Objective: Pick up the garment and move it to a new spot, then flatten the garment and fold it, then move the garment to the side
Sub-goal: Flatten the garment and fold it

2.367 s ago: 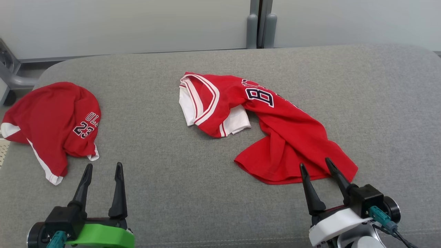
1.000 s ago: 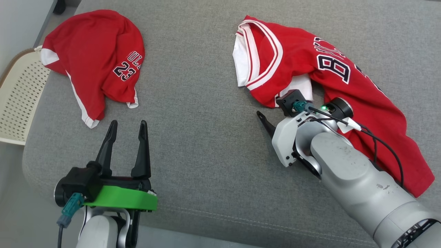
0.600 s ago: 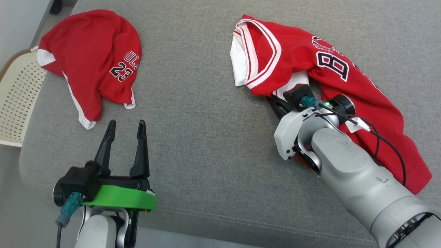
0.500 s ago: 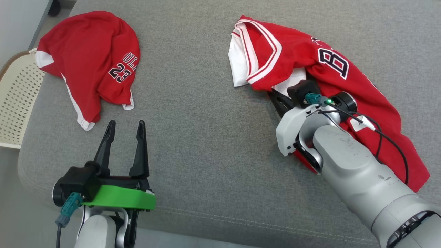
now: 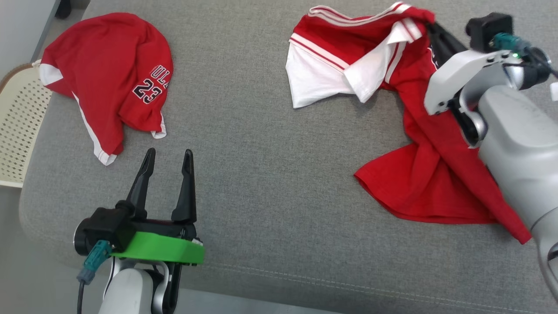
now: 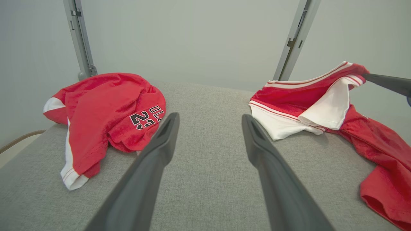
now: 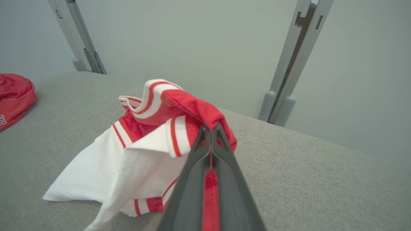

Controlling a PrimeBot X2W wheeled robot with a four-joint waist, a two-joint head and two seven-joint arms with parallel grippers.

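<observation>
The garment [image 5: 418, 174] is a red jersey with white trim, crumpled on the right of the grey cushion [image 5: 270, 183]. My right gripper [image 5: 429, 25] is shut on a red fold near its striped edge and holds that part raised, while the rest trails down to the cushion. The right wrist view has the fingers [image 7: 210, 128] pinched together on red cloth [image 7: 154, 106], with the white inner side hanging below. My left gripper [image 5: 169, 155] hovers open over the front left, holding nothing. Between its fingers [image 6: 208, 118] the left wrist view looks at bare cushion, with the garment [image 6: 305, 96] to the right.
A second red jersey [image 5: 109, 74] marked 23 lies bunched at the cushion's left end. A cream perforated basket [image 5: 17, 126] stands beyond the left edge. Grey wall panels with metal posts [image 7: 289, 70] rise behind the cushion. Bare cushion lies between the two jerseys.
My right gripper closed on the garment's lower fold, then lifted it up and toward the back right, turning the white inside outward. The left gripper stayed open in place.
</observation>
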